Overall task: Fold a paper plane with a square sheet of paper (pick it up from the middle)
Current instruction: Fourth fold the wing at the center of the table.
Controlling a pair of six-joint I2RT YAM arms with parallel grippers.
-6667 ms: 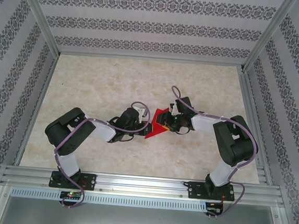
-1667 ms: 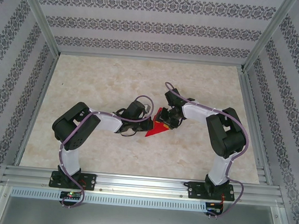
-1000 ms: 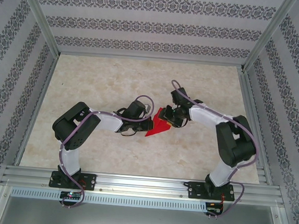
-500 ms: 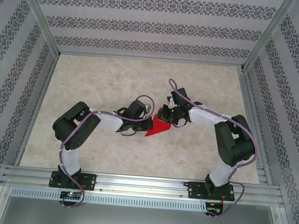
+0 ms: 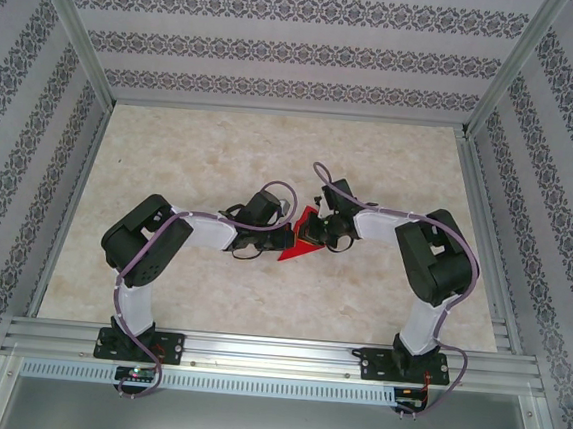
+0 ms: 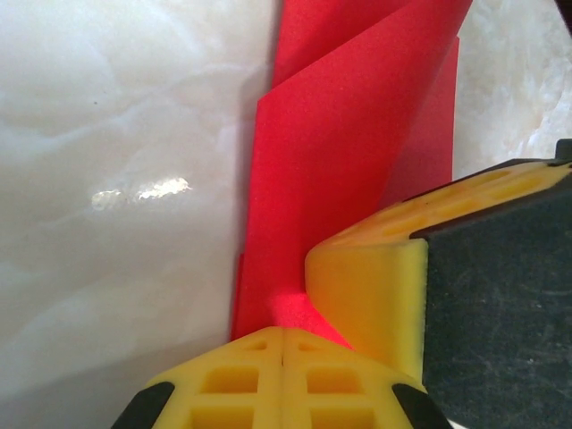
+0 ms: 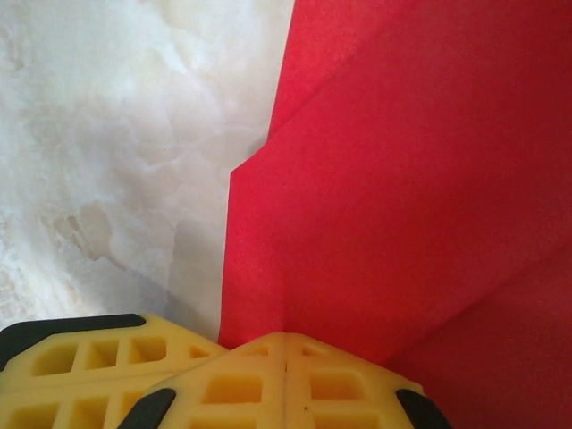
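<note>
The red paper lies mid-table, folded into layered flaps with a point toward the near left. My left gripper meets it from the left and my right gripper from the right. In the left wrist view the paper rises in creased layers, and my left gripper is shut on its lower edge, with a finger of the other gripper pressed beside it. In the right wrist view my right gripper is shut on the paper's fold, with a left gripper finger alongside.
The marble tabletop stretches bare around the paper. Aluminium frame posts and patterned walls enclose the back and sides. A metal rail carries both arm bases along the near edge.
My right arm's elbow has swung left and its gripper has edged down-left along the paper. The left arm and the paper have stayed in place.
</note>
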